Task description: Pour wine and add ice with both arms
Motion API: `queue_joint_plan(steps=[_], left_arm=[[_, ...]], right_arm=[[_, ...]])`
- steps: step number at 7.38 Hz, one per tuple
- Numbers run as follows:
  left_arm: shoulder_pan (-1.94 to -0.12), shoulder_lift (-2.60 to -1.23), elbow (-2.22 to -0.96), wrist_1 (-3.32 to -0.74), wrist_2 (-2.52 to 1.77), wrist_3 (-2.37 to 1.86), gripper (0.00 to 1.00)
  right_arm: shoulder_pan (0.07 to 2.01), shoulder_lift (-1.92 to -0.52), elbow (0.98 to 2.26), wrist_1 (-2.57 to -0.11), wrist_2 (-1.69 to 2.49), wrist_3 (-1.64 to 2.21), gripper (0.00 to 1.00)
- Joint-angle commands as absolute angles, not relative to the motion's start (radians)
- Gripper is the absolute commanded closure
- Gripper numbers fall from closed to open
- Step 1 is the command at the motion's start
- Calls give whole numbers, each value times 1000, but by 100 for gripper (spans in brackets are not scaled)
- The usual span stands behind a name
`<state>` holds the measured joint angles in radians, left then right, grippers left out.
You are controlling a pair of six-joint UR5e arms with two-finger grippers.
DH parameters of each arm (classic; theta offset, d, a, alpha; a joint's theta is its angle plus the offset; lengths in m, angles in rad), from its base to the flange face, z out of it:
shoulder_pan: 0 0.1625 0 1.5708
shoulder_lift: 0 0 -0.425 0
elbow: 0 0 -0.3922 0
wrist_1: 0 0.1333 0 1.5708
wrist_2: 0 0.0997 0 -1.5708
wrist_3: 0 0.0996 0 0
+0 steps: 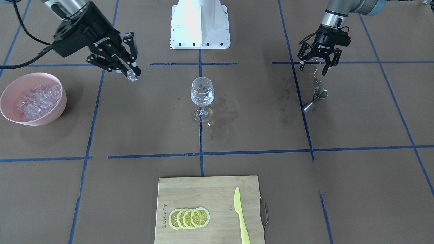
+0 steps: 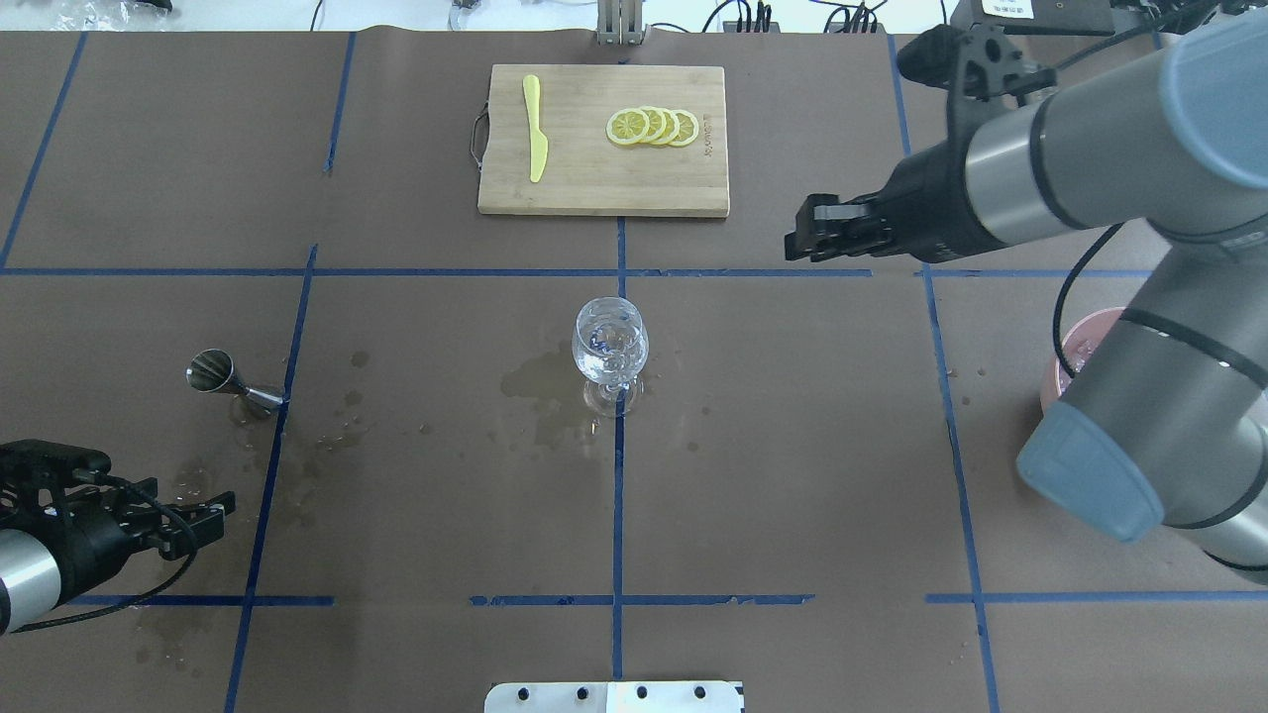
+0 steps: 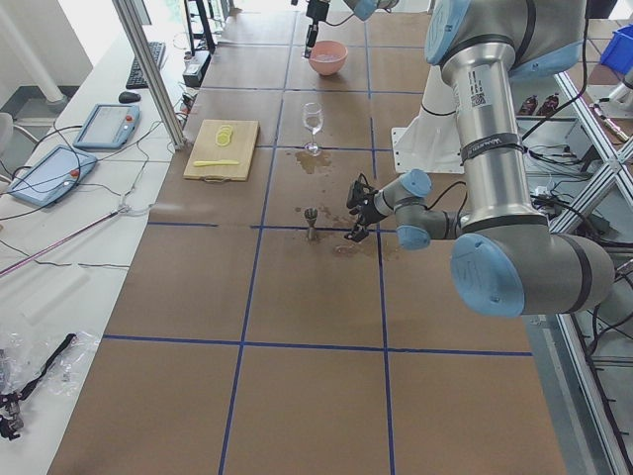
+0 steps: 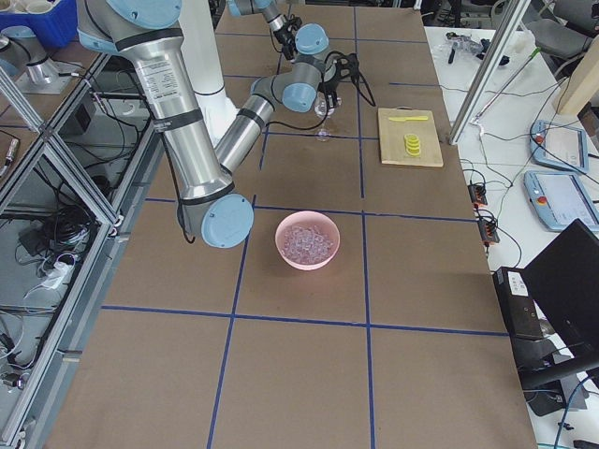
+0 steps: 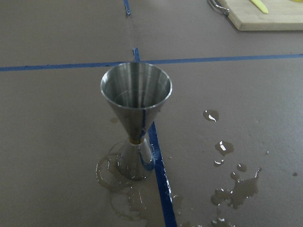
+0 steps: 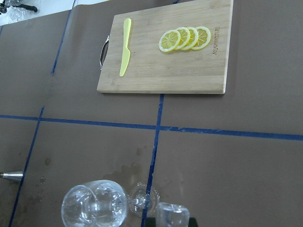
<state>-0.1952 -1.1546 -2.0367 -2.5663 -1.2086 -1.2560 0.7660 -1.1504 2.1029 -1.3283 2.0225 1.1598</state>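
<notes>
Ice cube [image 1: 133, 77] sat pinched in the right gripper [image 1: 130, 72], the glass [image 1: 202, 90] below and off to one side. I'd carry it squarely over the rim, lower, then release gently. Left gripper [image 1: 317, 65] hung spread, the measuring cup [image 1: 316, 99] just ahead.

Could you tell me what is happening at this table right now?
The right gripper has its jaws shut on an ice cube, held in the air between the pink bowl of ice and the upright wine glass, which seems to hold clear liquid. The left gripper hangs open and empty near the steel jigger, which stands on the table among spilled drops.
</notes>
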Motion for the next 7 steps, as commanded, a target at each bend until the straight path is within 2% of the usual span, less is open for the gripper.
queue_joint_plan(steps=[1,5,7], left_arm=[[-244,-1091,-2097,-2566,-1323,-1229,0],[-426,-1086,-2147,-2563,-1561,-1112,0],[-506,-1088,-2160,-2560,-1661,-1100,0]], right_arm=[[652,-1069,2059,-1354,1907,1209,100],[559,-925,1936,-1361,1826,1272,100],[517,-917,1930,-1379,1792,1272,100]])
